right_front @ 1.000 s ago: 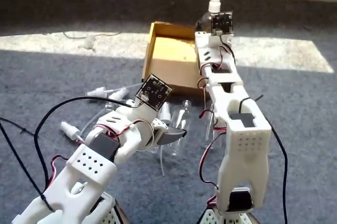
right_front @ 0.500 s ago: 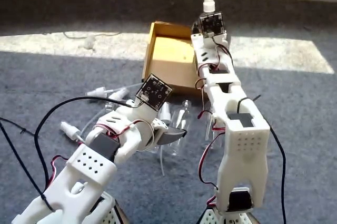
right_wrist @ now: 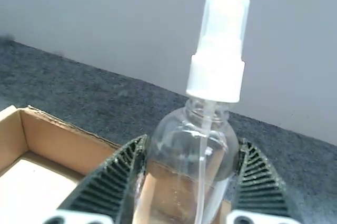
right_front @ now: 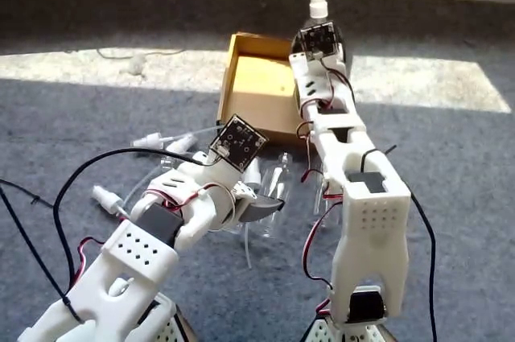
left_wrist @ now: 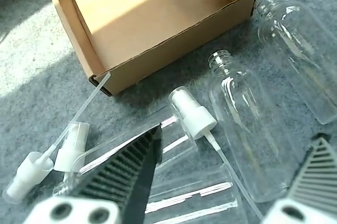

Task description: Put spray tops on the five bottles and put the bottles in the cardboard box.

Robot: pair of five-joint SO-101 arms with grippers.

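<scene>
My right gripper [right_wrist: 188, 153] is shut on a clear bottle [right_wrist: 184, 174] that carries a white spray top [right_wrist: 218, 50]. In the high view this bottle's spray top [right_front: 319, 0] stands upright above the far right corner of the cardboard box [right_front: 228, 76]. My left gripper [left_wrist: 239, 134] hangs open over loose things on the carpet: two uncapped bottles lying on their sides, other lying bottles [left_wrist: 158, 153], and a loose spray top [left_wrist: 192, 113]. In the high view, the left gripper [right_front: 269, 203] is near the bottles [right_front: 278, 185], in front of the box.
More loose spray tops with long tubes lie to the left [right_front: 157, 142] [right_front: 105, 195] [left_wrist: 52, 155]. The box floor [left_wrist: 158, 18] is bare. Grey carpet spreads around; a wall rises behind the box. Cables trail from both arms.
The right arm has swung slightly left with the capped bottle, bringing it closer over the box's far corner. The left arm has stayed still.
</scene>
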